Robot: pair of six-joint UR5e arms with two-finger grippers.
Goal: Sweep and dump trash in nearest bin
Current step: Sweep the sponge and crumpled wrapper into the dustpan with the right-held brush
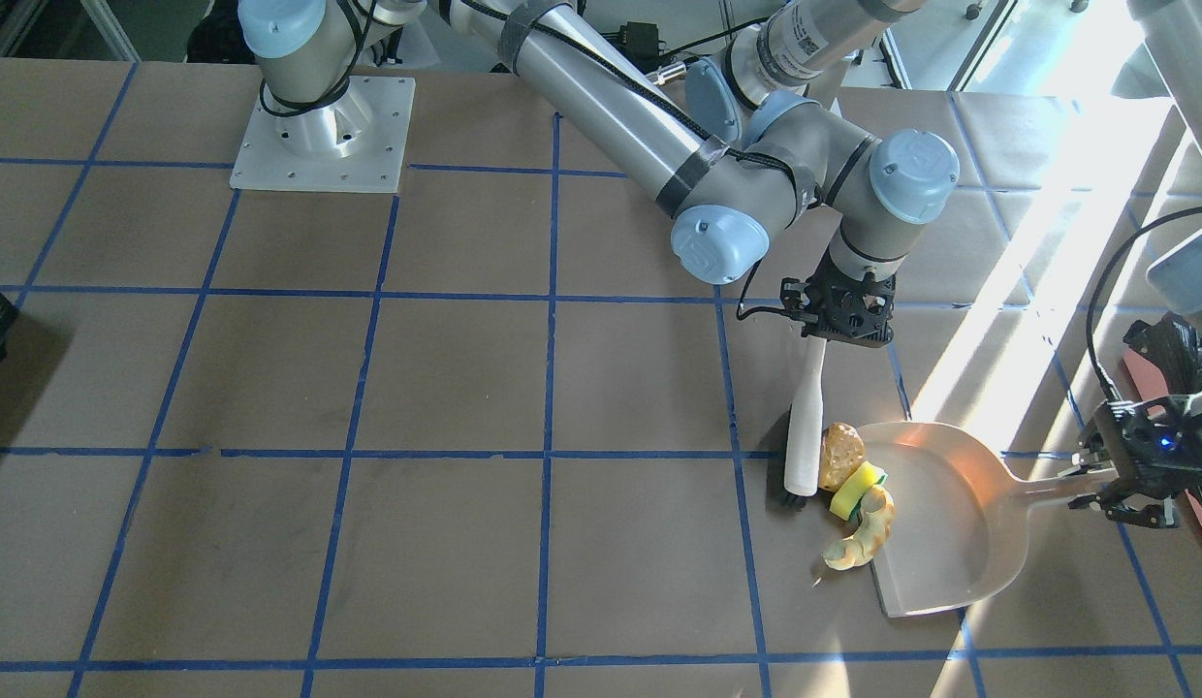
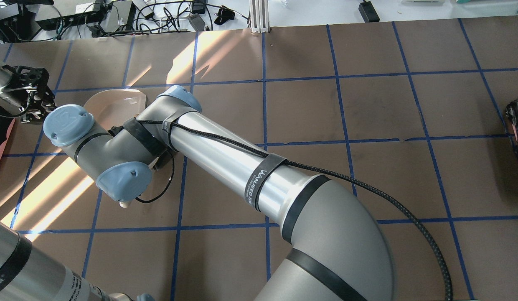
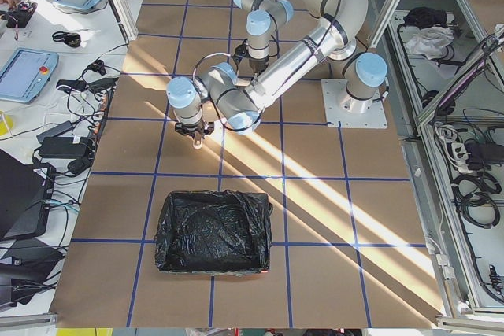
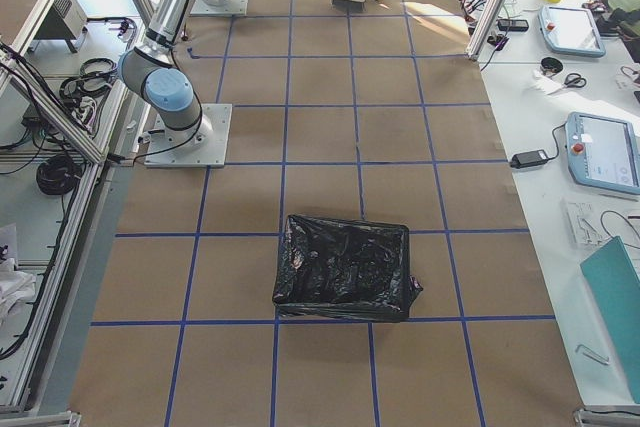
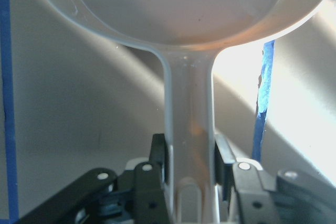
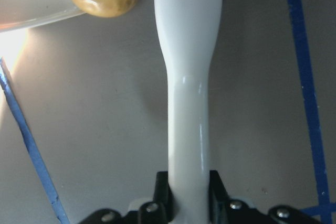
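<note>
The trash lies in a row at the open lip of the white dustpan: a golden-brown chunk, a yellow-green sponge wedge and a curved beige piece. My left gripper is shut on the dustpan's handle. The white brush stands just left of the trash in the front-facing view, bristles on the table, with my right gripper shut on its handle. The bin, pink with a black bag, sits behind my left gripper at that view's right edge.
A second black-bagged container stands at the table's far right end. The right arm reaches across the table and hides the brush and trash in the overhead view. Brown table with a blue tape grid.
</note>
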